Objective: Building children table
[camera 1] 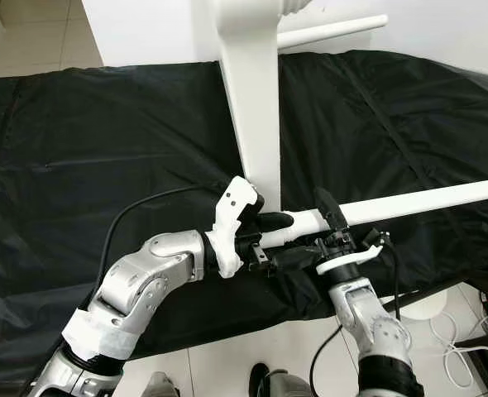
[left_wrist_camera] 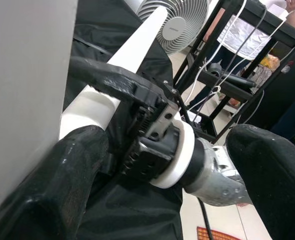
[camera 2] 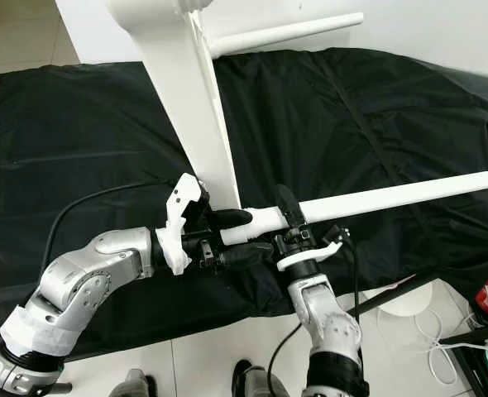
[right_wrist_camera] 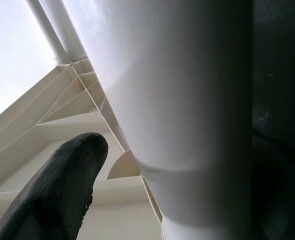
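Item 1: white plastic children's table [camera 1: 252,91], tipped on its side over the black fabric sheet [camera 1: 103,141]. I read its flat edge as the broad white upright running from top centre of the head view down to mid-frame. One fitted white round leg [camera 1: 335,30] juts toward the upper right.

Item 2: long white cylindrical plastic table leg [camera 1: 426,201], lying nearly level from frame centre out to the right edge. Its near end meets the table's underside at centre, where ribbed webbing [right_wrist_camera: 82,100] shows in the right wrist view.

Item 3: left gripper [camera 1: 269,234], centre of frame. I see its black fingers [left_wrist_camera: 72,185] open beside the leg's near end, just beside the table edge.

Item 4: right gripper [camera 2: 298,223], immediately right of the left one. One finger [right_wrist_camera: 57,190] lies against the leg; I judge this gripper still open round the leg.

Item 5: white round fan [left_wrist_camera: 180,20] and black wire rack [left_wrist_camera: 237,65], upper right of the left wrist view, off the sheet.

Handling notes, my judgement: the leg is hollow moulded plastic, light, stiff and smooth, so it may spin or slip under the pads. The best hold is close to the socket end, keeping the long free end from levering. The table itself is light and may shift on the sheet when pushed.
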